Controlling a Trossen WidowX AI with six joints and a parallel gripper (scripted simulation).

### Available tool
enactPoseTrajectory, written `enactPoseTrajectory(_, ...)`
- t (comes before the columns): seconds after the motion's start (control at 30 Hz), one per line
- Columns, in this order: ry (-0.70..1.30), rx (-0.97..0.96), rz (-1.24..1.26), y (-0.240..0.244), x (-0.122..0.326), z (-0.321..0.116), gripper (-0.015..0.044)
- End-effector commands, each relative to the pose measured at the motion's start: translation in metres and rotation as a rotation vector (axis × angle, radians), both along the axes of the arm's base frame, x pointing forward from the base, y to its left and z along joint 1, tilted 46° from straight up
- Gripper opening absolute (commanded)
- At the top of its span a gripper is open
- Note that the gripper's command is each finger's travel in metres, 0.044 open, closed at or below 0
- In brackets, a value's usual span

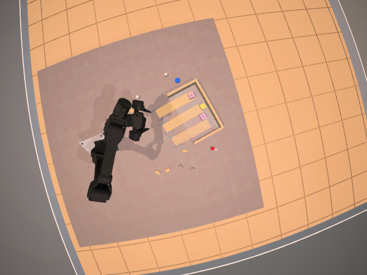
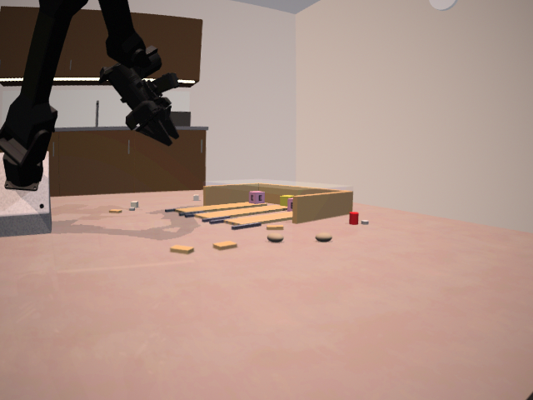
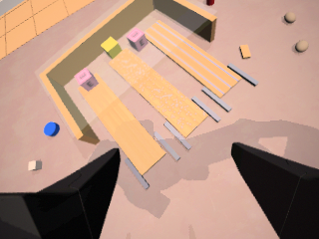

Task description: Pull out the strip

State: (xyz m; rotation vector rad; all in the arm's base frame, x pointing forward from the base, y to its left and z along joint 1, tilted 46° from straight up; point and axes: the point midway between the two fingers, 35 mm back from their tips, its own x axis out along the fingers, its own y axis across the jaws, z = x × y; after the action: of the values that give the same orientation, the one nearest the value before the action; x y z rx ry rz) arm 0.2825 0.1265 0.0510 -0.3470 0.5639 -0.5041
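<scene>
A pink labelled cube (image 1: 191,95) (image 2: 256,197) (image 3: 86,80) rests on the far end of the plain strip (image 1: 175,105) (image 3: 122,124). A second pink lettered cube (image 1: 203,116) (image 3: 137,40) sits near the far ends of the speckled strip (image 1: 183,118) (image 3: 159,95) and the striped strip (image 1: 191,133) (image 3: 194,60); whether it touches either is unclear. A yellow cube (image 1: 202,106) (image 2: 286,200) (image 3: 111,47) is at the speckled strip's far end. My gripper (image 1: 149,120) (image 2: 173,140) (image 3: 175,150) is open and empty, high above the surface, short of the strips' near ends.
A wooden wall (image 1: 209,103) (image 3: 92,42) encloses three sides, with a see-through sheet above. Grey bars (image 3: 206,109) flank the strips' near ends. A blue disc (image 1: 177,80) (image 3: 51,128), a red cylinder (image 1: 212,148) (image 2: 353,217), stones and small blocks lie outside.
</scene>
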Motion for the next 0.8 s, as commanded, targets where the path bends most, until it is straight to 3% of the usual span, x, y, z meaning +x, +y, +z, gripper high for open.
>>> enactPoseTrajectory(0.0,0.097,-0.179,0.34,0.003,0.017,0.031,0.04)
enactPoseTrajectory(0.2,0.108,-0.315,0.46,0.003,0.021,0.047,0.04)
enactPoseTrajectory(0.77,0.108,-0.315,0.461,0.003,0.021,0.047,0.04)
